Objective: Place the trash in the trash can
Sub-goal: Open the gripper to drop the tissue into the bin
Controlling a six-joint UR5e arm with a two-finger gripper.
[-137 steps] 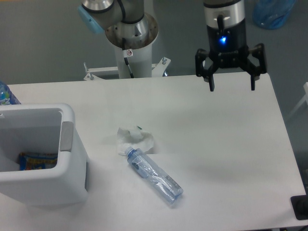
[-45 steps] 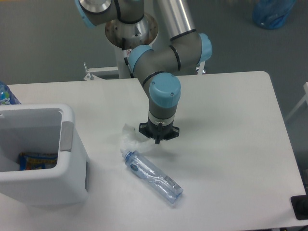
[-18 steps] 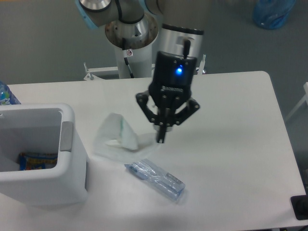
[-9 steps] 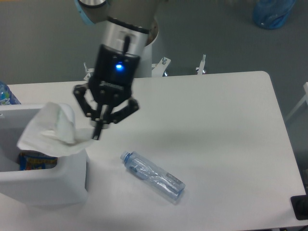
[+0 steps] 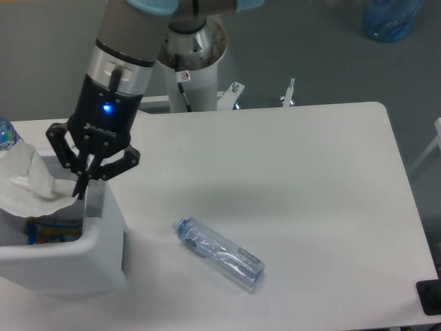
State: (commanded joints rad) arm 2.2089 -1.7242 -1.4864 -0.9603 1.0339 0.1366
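white table (image 5: 310,179) on a grey floor, pretty plain setup; the paper wad (image 5: 24,178) hangs over the open trash can (image 5: 96,241), pinched at one edge so it droops inside, looks ready to drop; jaws (image 5: 81,189) are closed tight on it, right by the bin's right wall; the plastic bottle (image 5: 219,253) lies on its side mid-table, well apart, probably next; some colourful wrapper (image 5: 52,229) sits in the bin.

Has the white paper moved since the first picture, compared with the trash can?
Yes. The paper wad left the table centre beside the bottle and moved left; it now hangs from the gripper over the trash can.
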